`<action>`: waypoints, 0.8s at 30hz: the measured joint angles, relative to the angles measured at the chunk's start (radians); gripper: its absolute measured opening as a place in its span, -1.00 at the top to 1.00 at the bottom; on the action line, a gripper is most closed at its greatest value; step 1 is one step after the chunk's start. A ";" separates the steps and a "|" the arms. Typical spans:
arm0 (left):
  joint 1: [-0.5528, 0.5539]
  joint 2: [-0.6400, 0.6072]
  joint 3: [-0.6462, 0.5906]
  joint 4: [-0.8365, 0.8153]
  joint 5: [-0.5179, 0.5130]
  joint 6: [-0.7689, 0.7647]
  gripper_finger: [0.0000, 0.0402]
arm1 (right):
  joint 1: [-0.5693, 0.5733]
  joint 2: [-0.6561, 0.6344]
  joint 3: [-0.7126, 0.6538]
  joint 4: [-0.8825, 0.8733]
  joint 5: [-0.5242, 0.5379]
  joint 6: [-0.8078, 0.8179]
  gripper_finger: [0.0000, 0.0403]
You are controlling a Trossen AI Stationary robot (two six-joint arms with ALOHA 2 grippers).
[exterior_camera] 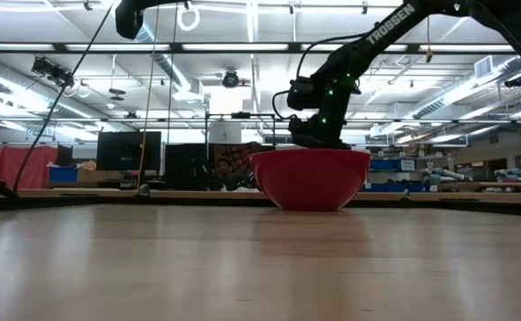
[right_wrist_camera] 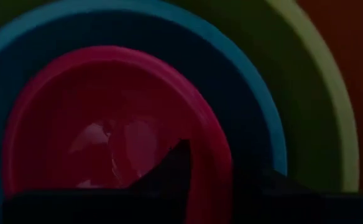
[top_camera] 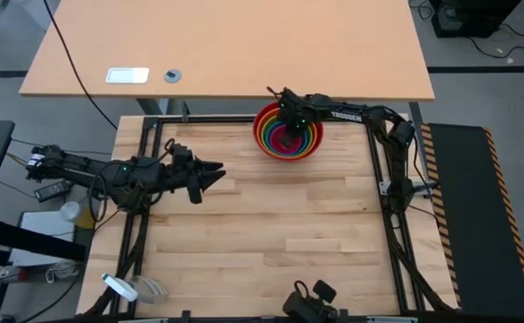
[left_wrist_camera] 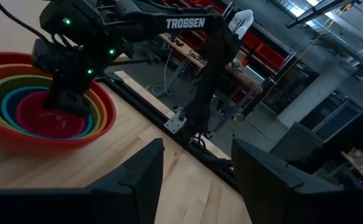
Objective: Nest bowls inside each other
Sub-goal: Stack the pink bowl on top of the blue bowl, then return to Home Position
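Wood surface (top_camera: 271, 233), workshop room behind it. All five bowls sit nested at the far edge: red bowl (exterior_camera: 311, 178) outermost, then orange (left_wrist_camera: 104, 118), yellow-green (right_wrist_camera: 330, 106), blue (right_wrist_camera: 256, 112), pink bowl (right_wrist_camera: 107, 118) innermost. My right gripper (top_camera: 286, 135) is down inside the stack, directly above the pink bowl, which lies just below my fingertips; my fingers are slightly parted. My left gripper (top_camera: 215, 173) hangs well away from the bowls over bare wood, fingers (left_wrist_camera: 138, 180) spread, holding nothing.

Right gripper (top_camera: 288, 135) pointed downward, fingers slightly parted; left gripper (top_camera: 215, 172) idle, fingers apart
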 joint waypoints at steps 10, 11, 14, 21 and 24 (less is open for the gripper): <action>0.000 0.000 0.000 -0.012 0.012 0.000 0.04 | -0.011 0.000 0.149 -0.148 0.036 -0.017 -0.03; 0.000 0.000 0.000 -0.012 0.019 0.001 0.04 | -0.016 0.000 0.175 -0.155 0.035 -0.020 -0.07; 0.000 0.000 0.000 -0.021 0.032 0.002 0.04 | -0.031 0.000 0.256 -0.183 -0.003 -0.024 -0.18; 0.000 -0.035 0.000 -0.098 0.053 0.032 0.04 | -0.041 -0.162 0.283 -0.101 -0.077 -0.012 -0.20; 0.024 -0.067 0.000 -0.102 0.040 0.083 0.04 | -0.034 -0.272 0.226 -0.037 -0.120 0.015 -0.18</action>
